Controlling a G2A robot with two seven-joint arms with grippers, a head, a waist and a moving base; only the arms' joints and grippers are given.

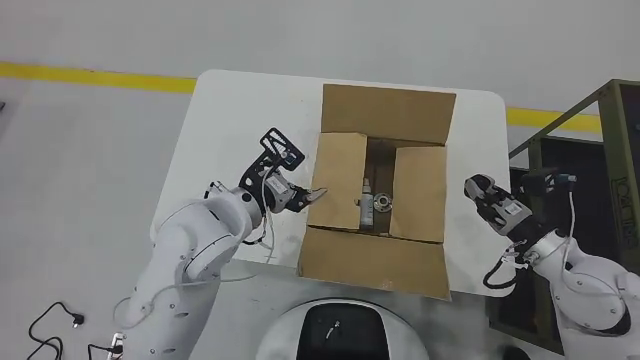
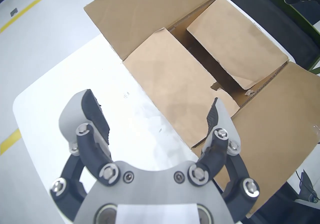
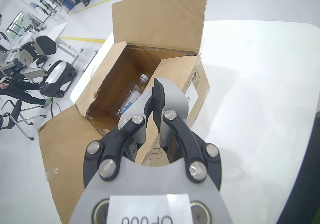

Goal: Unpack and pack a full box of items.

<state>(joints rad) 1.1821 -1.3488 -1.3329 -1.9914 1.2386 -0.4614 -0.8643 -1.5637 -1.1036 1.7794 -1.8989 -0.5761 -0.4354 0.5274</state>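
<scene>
An open cardboard box (image 1: 385, 112) stands in the middle of the white table (image 1: 240, 110), only its front and back flaps folded out. At its bottom lie a clear plastic bottle (image 1: 366, 203) and a small round part (image 1: 383, 200). My left gripper (image 1: 298, 172) hovers open and empty just beside the box's left side flap (image 2: 175, 77); one fingertip (image 2: 216, 115) hangs over that flap's corner. On the box's other side my right gripper (image 1: 476, 186) is shut on nothing. Its closed tips (image 3: 156, 95) point at the side flap, with the bottle (image 3: 132, 95) visible beyond them.
A green-framed rack (image 1: 600, 150) stands close to the table's right edge, behind the right arm. Bare tabletop lies left of the box (image 2: 75, 72) and right of it (image 3: 250, 72). A black cable (image 1: 50, 325) lies on the floor at the left.
</scene>
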